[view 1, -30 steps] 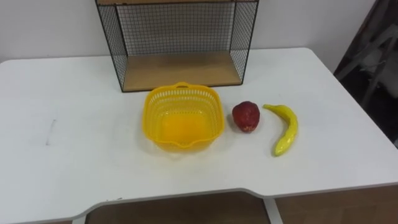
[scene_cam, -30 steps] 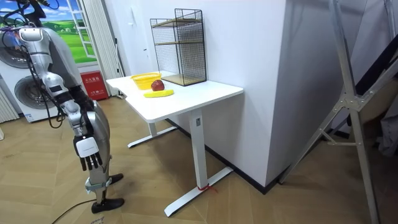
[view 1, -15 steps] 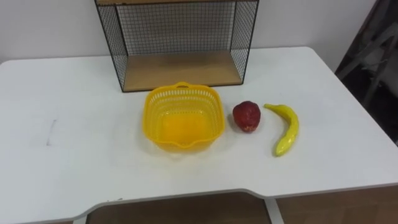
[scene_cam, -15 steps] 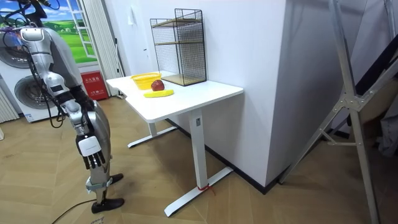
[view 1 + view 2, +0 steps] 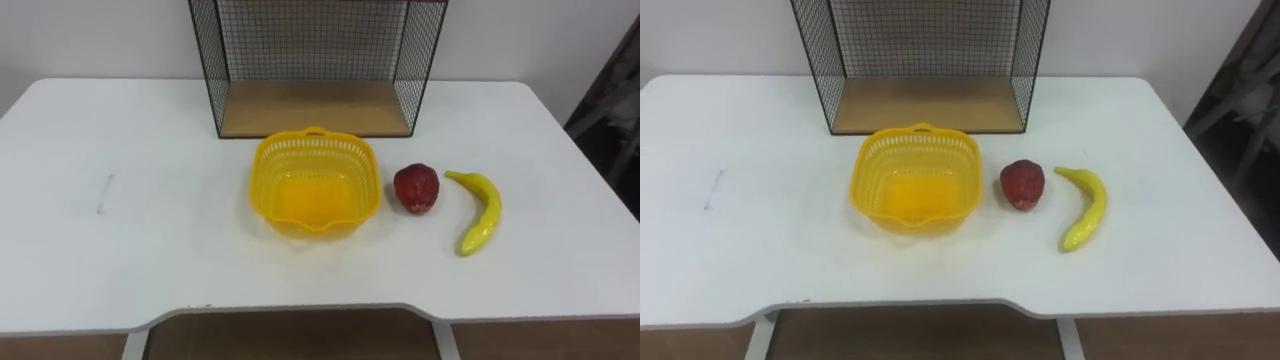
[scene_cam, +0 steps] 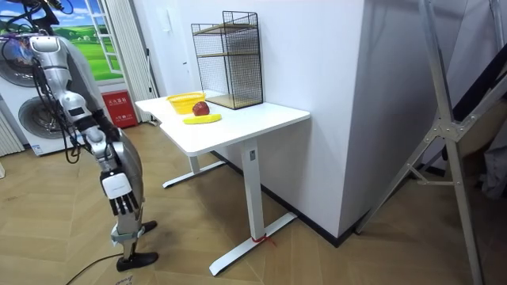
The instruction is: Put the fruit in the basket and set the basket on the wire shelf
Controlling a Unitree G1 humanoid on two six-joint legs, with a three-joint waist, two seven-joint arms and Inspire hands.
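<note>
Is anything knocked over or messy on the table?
Nothing stands out. The basket sits upright and empty, the red fruit and banana lie beside it on the table, and the shelf stands straight behind. Only a faint grey mark shows on the table's left side.

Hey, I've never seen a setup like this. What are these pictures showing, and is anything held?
This is a two-legged humanoid robot with two hands. Two pictures come from cameras in its head, looking down at a white table; the third is from a camera across the room. On the table are a wire shelf, an empty yellow basket, a red fruit and a banana. None of these is held: the right hand hangs open beside the robot.
</note>
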